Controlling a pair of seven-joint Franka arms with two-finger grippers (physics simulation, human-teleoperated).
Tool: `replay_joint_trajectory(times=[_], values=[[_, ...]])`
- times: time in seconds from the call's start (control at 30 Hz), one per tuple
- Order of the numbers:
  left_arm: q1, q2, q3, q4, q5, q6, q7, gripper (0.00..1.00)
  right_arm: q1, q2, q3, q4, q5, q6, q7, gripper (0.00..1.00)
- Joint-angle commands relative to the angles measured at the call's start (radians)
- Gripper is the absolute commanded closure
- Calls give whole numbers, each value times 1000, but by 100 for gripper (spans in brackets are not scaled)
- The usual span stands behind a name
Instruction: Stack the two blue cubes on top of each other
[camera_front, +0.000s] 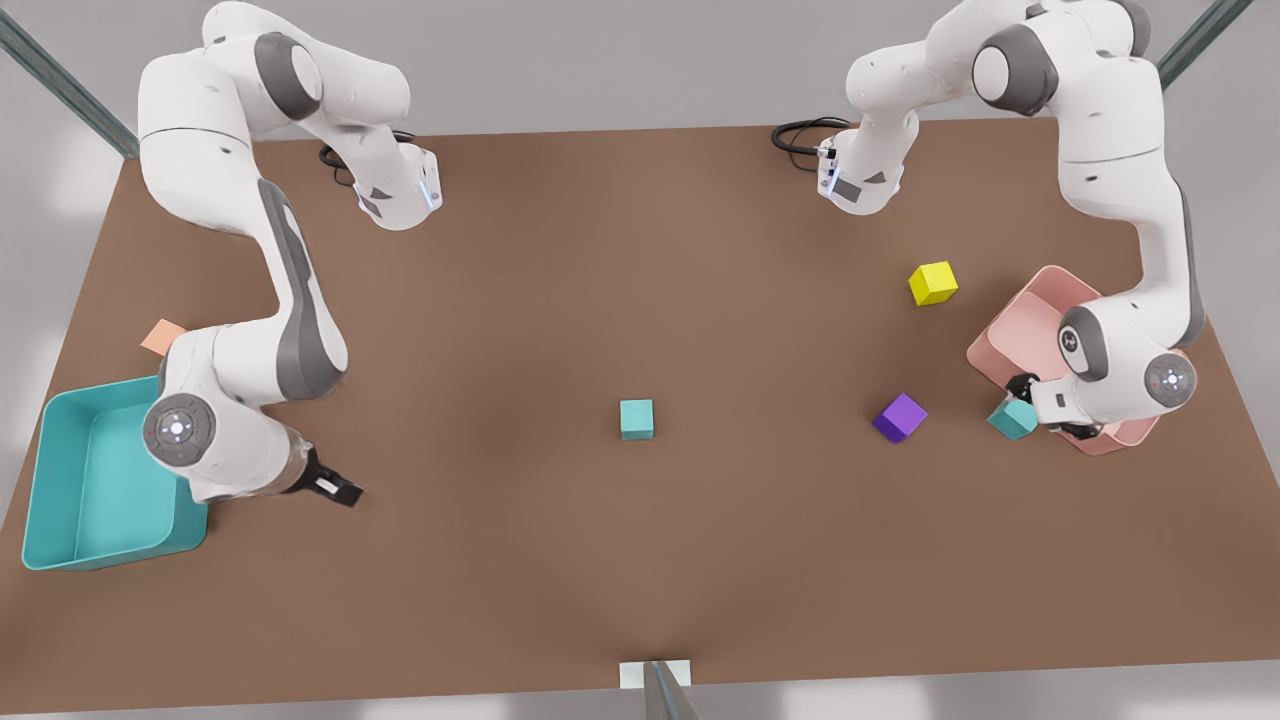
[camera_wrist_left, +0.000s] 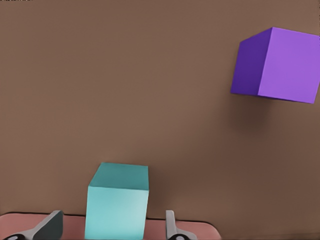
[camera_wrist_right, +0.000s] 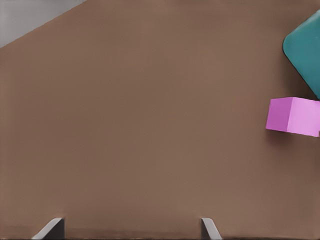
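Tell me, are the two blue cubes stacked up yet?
Not yet. Nothing is stacked: one blue cube sits alone mid-table. The left gripper, by the pink bin, has its open fingers around the other blue cube. The right gripper waits open by the teal bin. Still left: grip, lift, carry, stack.

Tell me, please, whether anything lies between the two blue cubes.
Yes: the purple cube sits between the blue cube at the open left gripper and the middle blue cube. The right gripper waits by the teal bin.
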Motion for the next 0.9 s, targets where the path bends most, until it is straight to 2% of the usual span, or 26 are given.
replay_joint_trajectory(times=[0.0, 0.13, 0.27, 0.47, 0.53, 0.87], values=[[0, 10, 0, 0, -3, 32, 294, 0, -1, -74, 4, 0, -20, -210, -448, 0], [0, 25, 0, 0, -3, 50, 294, 0, -2, -226, 1, 2, 35, -351, -537, 0], [5, 42, 0, 0, -3, 56, 294, 0, -25, -267, 2, 9, 35, -389, -553, 0], [8, 62, 13, 0, -3, 56, 294, 0, -30, -497, -5, -207, 107, -340, -576, 0], [8, 77, 14, 0, -5, 68, 294, 0, -31, -523, -10, -271, 118, -310, -576, 0], [8, 118, 25, 0, -8, 99, 291, 0, -31, -477, -13, -276, 118, -308, -586, 0]])
